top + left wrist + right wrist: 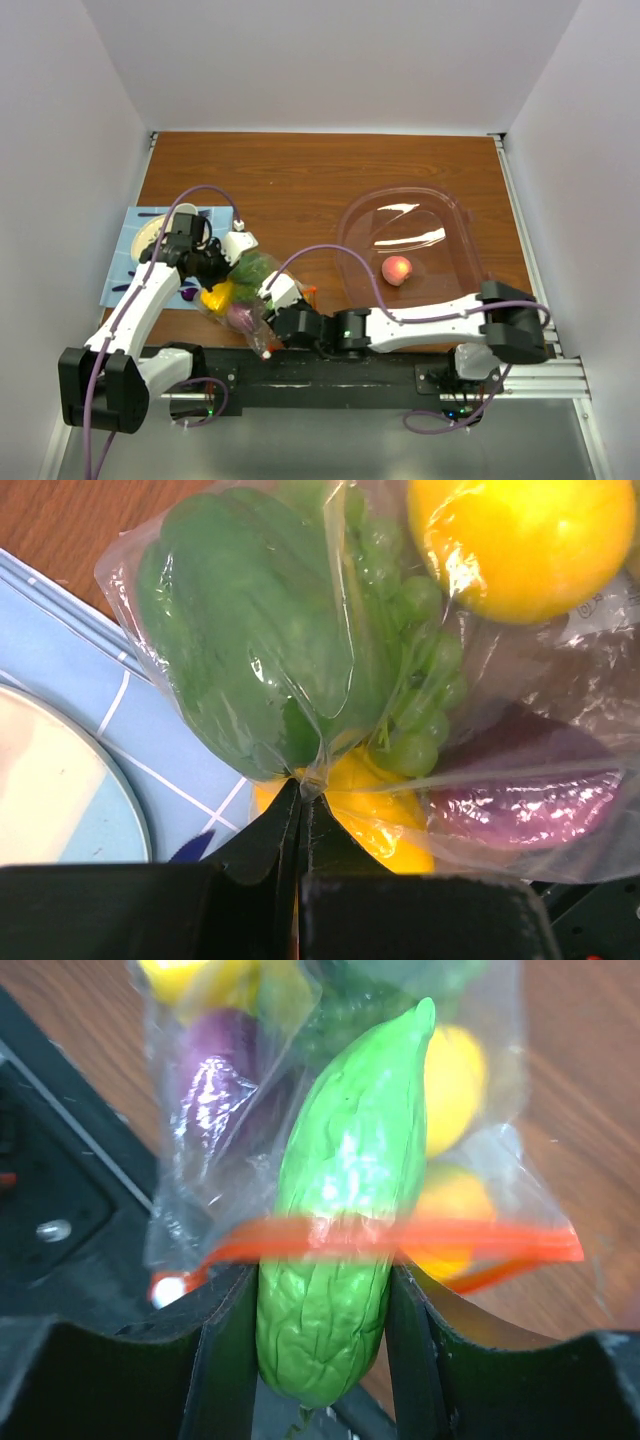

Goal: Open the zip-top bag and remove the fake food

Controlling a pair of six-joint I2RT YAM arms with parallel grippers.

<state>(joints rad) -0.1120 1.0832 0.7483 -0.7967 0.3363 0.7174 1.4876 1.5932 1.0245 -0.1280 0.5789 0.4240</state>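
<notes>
The zip-top bag point(236, 297) lies at the table's near edge between my two grippers, clear and crinkled. Through it I see fake food: a dark green leafy piece point(240, 620), green grapes point(415, 670), a yellow fruit point(520, 540) and a purple eggplant point(530, 800). My left gripper point(303, 785) is shut, pinching a fold of the bag's plastic. A bright green wrinkled vegetable point(345, 1160) sticks out through the bag's mouth, across the orange-red zip strip point(480, 1238). My right gripper point(322, 1285) is shut on that vegetable's outer end, a finger on each side.
A large clear tub point(450, 215) stands to the right with a peach-pink fruit point(398, 269) in it. A blue placemat point(125, 265) with a pale plate point(50, 780) lies at the left. The arms' black base rail point(330, 370) runs just in front of the bag.
</notes>
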